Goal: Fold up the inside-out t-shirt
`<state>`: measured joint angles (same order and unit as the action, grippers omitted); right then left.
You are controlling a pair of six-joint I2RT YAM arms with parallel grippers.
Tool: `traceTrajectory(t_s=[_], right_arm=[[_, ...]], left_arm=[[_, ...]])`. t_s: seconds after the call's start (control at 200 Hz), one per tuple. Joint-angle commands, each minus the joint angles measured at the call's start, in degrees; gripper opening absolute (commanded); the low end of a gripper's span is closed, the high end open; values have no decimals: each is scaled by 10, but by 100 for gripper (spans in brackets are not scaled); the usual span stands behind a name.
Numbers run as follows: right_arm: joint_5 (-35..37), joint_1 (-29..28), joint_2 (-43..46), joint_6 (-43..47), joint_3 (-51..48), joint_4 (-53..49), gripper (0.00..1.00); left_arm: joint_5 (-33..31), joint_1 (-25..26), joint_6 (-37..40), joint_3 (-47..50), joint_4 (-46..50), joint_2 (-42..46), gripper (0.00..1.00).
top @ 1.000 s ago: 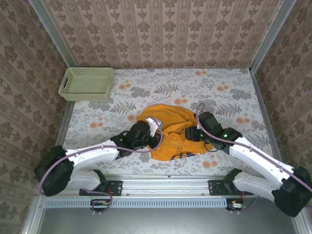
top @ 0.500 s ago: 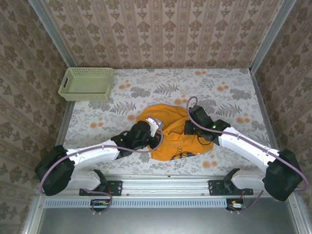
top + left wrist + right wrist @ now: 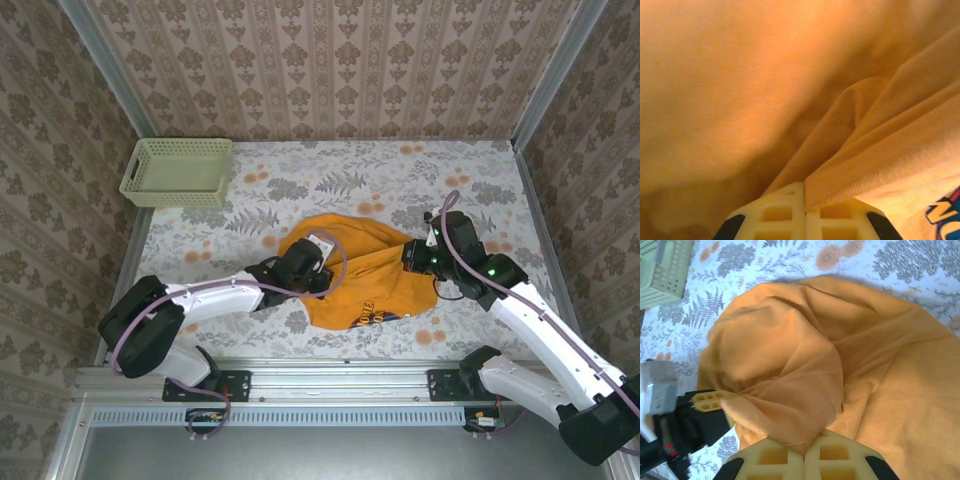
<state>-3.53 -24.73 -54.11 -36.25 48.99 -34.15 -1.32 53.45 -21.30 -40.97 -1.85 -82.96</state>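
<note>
Fingers of the left gripper shut tight on a fold of the orange t-shirt; right gripper pinched shut on another fold. Bunched up mid-table on the flowery tablecloth, patterned walls all around, green basket in the far left corner. Since a second ago: right gripper farther right, cloth pulled wider. Blue letters cut off at the edge.

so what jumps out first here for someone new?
A crumpled orange-yellow cotton t-shirt lies bunched midway on the floral-patterned table. Both hands are shut on it: the left hand pinches a fold on its left side, the right hand one on its right. A pale green plastic mesh basket sits at the far left corner.
</note>
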Motion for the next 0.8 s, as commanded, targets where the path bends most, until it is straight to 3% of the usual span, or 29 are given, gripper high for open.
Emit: traceTrajectory(t_s=[0.0,0.215,0.47,0.645,0.69,0.795], right_arm=[[-7,23,-27,4,-22,-13,0],[91,24,-110,67,-2,22,0],[125,29,-252,119,129,32,0],[125,32,-421,151,237,40,4],[125,31,-452,159,270,16,9],[140,24,-447,165,285,1,34]], left_arm=[[-7,17,19,10,16,28,0],[43,51,44,13,-15,64,0],[38,51,39,16,-19,51,0],[29,34,11,16,-15,26,0],[30,25,-2,16,-14,19,0],[45,-4,-38,18,-18,-2,0]])
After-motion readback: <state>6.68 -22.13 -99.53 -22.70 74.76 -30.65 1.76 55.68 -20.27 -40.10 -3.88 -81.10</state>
